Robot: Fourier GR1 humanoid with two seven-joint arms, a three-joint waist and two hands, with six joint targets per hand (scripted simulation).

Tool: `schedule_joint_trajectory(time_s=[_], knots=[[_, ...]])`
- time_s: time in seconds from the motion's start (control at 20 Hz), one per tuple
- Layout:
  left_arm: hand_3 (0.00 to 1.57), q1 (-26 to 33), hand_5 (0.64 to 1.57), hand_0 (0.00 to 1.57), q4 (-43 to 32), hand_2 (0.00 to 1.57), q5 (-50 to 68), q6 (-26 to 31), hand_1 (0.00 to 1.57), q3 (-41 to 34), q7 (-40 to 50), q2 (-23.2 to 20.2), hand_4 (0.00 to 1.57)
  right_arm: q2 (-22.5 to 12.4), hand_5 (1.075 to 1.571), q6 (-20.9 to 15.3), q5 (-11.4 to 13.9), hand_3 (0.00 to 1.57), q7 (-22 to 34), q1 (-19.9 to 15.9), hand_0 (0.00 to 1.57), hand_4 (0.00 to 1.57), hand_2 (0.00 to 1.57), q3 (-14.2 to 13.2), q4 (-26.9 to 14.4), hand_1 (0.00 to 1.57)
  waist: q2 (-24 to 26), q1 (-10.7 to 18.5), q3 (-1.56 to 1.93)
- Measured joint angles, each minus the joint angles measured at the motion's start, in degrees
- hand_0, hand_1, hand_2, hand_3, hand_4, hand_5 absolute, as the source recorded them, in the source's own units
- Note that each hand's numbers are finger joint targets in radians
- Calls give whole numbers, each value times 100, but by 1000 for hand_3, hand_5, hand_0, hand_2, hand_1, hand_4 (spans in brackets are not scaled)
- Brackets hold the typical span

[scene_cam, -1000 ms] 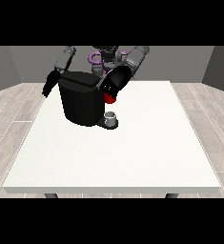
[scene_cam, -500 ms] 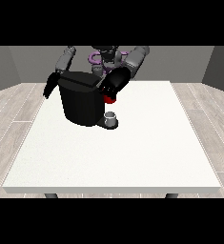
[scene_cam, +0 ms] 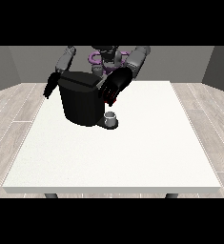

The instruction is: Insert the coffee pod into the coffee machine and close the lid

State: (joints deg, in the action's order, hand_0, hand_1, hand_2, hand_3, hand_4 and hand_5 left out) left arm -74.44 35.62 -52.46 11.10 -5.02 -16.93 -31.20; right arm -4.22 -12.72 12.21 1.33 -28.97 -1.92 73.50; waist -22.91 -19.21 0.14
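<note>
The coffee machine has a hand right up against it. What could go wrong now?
The hand at the view's right is close against the top of the coffee machine, so it might nudge the machine sideways. The small cup stands just below that hand and could get knocked over. The pod cannot be seen, so whether it sits properly inside is unclear.

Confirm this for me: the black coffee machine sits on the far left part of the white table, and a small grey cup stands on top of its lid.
One detail is wrong. In the front view the coffee machine does sit on the far left part of the table, but the cup stands low at the machine's front on its base, not on top of the lid.
</note>
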Motion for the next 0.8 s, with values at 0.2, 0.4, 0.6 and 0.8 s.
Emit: schedule_joint_trajectory(time_s=[0.2,0.4,0.6,0.8], knots=[[253,29,1571,0,-51,362,-22,-28,0,-13,-7,28,0,21,1571,45,-65,0,-23,79,0,0,0,-16,14,0,88,16,3],[151,142,1571,0,-86,0,-31,60,0,4,74,128,0,25,1571,101,-122,0,-61,251,0,0,0,-48,-97,0,349,161,0],[0,515,1571,0,-66,0,14,57,0,23,246,460,0,9,1571,130,-191,0,-78,533,0,0,0,-132,-259,0,828,436,-7],[0,946,1571,0,25,282,99,137,0,62,266,762,0,-51,1571,248,-289,0,-248,910,0,0,0,-221,-454,0,1305,738,-10]])
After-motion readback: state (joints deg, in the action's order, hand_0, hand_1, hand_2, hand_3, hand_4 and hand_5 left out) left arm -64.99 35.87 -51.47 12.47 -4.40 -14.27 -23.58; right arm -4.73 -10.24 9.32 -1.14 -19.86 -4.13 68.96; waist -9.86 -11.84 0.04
